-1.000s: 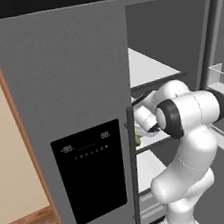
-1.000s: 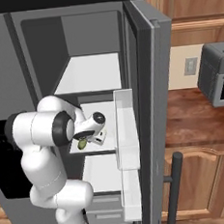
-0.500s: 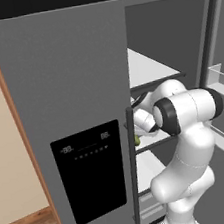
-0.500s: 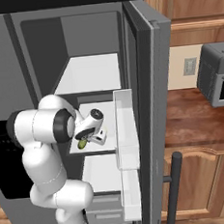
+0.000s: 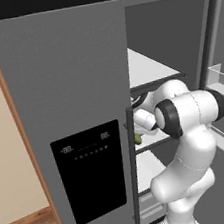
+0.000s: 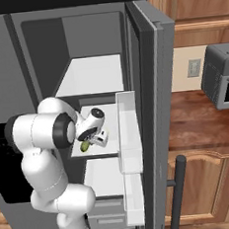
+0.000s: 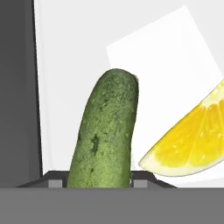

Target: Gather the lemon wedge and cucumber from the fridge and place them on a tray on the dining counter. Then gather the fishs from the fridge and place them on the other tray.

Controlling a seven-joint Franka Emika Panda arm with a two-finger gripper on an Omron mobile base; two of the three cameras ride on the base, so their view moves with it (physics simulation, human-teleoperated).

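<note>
A dark green cucumber [image 7: 107,131] stands between my gripper's [image 7: 98,181] two finger tips, which press on its sides. The gripper is shut on it, low over the white middle fridge shelf [image 7: 70,65]. A yellow lemon wedge [image 7: 192,140] lies on the same shelf just to the cucumber's right, apart from it. From the right base view the cucumber [image 6: 85,146] hangs as a green nub under the gripper [image 6: 91,141] inside the open fridge. In the left base view the cucumber [image 5: 137,138] peeks past the door's edge. The fish and the trays are out of view.
The closed left fridge door [image 5: 82,138] with its black dispenser panel stands close beside the hand. The open right door carries white bins [image 6: 128,122]. An upper shelf [image 6: 95,73] hangs above the hand, drawers [image 6: 106,219] sit below. Wooden cabinets [image 6: 212,186] and a microwave [image 6: 222,79] are at right.
The jaws have closed in on the cucumber. The hand has shifted slightly at the shelf; the lemon wedge stays put.
</note>
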